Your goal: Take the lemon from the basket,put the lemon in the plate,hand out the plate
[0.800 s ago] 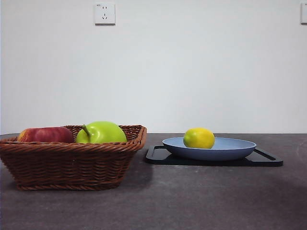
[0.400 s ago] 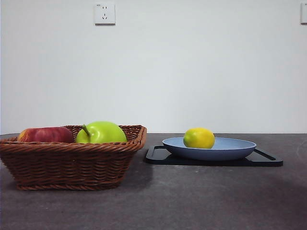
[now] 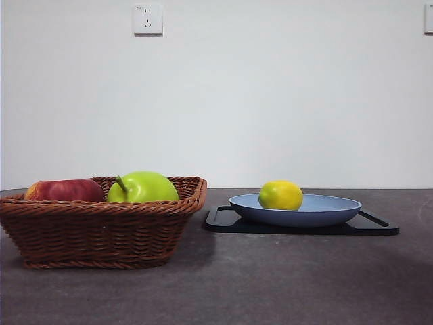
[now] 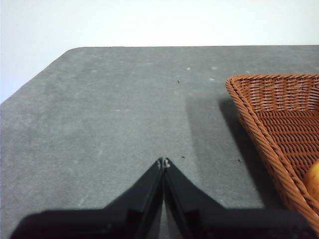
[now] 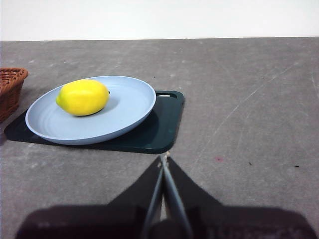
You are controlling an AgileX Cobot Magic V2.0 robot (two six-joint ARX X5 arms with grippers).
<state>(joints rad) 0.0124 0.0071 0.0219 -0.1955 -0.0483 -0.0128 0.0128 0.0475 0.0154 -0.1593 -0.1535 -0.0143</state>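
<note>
The lemon is already lying in the blue plate, toward its left side in the front view, right of centre in that frame. The plate is sitting on a flat black tray, just right of the wicker basket at lower left. Judging by this layout, the first two steps are done and only handing out the plate is remaining; nothing is gripping the plate yet.

Neither arm is showing in the front view. The left gripper is hanging over bare grey table, its jaws pressed together and holding nothing, with the basket's braided rim at the right edge of its frame. The right gripper is likewise closed and empty, its tips pointing at the near edge of the tray, close to the plate but apart from it.

The front view is showing a green apple with a stem and a red apple rising above the basket rim, plus a wall socket at upper left; neither wrist view is catching these clearly. The right wrist view is showing the plate's pale inside from above and the tray's handle cut-out, which the level front view is flattening to a thin line.
</note>
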